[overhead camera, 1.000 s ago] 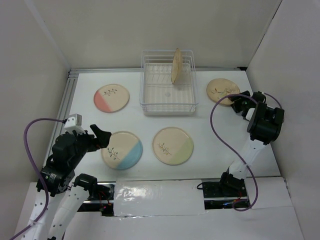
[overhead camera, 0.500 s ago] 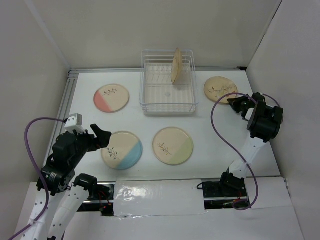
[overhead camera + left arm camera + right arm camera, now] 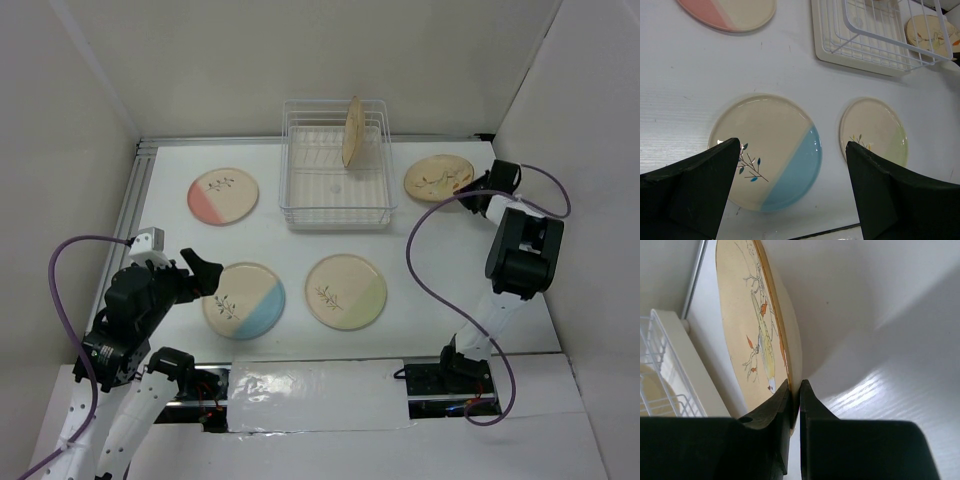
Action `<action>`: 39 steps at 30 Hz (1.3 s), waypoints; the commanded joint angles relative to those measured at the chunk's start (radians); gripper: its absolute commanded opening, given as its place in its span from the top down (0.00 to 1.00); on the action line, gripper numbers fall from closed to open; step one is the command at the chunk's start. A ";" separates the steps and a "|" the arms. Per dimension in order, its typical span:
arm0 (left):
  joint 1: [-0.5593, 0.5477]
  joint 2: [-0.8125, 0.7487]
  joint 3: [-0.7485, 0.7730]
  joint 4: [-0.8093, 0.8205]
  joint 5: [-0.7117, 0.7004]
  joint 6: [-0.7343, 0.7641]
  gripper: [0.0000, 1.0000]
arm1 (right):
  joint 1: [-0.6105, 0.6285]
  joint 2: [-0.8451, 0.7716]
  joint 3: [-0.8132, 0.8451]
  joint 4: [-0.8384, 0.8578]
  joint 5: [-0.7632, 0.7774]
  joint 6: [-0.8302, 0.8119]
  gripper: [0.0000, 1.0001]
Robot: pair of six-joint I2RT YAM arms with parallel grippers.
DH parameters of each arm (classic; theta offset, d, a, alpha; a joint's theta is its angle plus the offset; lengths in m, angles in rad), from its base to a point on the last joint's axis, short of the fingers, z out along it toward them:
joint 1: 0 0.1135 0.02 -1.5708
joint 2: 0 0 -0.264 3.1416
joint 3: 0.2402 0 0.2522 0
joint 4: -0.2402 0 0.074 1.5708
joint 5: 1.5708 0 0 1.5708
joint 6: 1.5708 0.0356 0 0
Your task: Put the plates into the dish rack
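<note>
Having swung our right gripper (image 3: 794, 390) inward, we are pinching the tan plate (image 3: 437, 178) by its rim. The ceramic looks stiff, slick and breakable. Our left gripper (image 3: 792, 146) is hanging with its jaws wide apart.

pink-cream plate (image 3: 222, 195) | blue-cream plate (image 3: 244, 300) | green-cream plate (image 3: 346, 291) | tan plate (image 3: 438, 178), orange-leaved sprig | white rack (image 3: 336, 218)
</note>
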 commanded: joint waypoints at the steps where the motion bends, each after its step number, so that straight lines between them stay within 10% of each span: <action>1: -0.006 -0.010 0.001 0.042 0.001 0.027 0.00 | 0.043 -0.119 0.085 -0.124 0.160 -0.066 1.00; 24: -0.006 -0.028 0.001 0.042 0.001 0.027 0.00 | 0.307 -0.356 0.553 -0.320 0.534 -0.290 1.00; 39: -0.006 -0.019 0.001 0.042 0.001 0.027 0.00 | 0.686 -0.151 0.857 -0.274 0.896 -0.606 1.00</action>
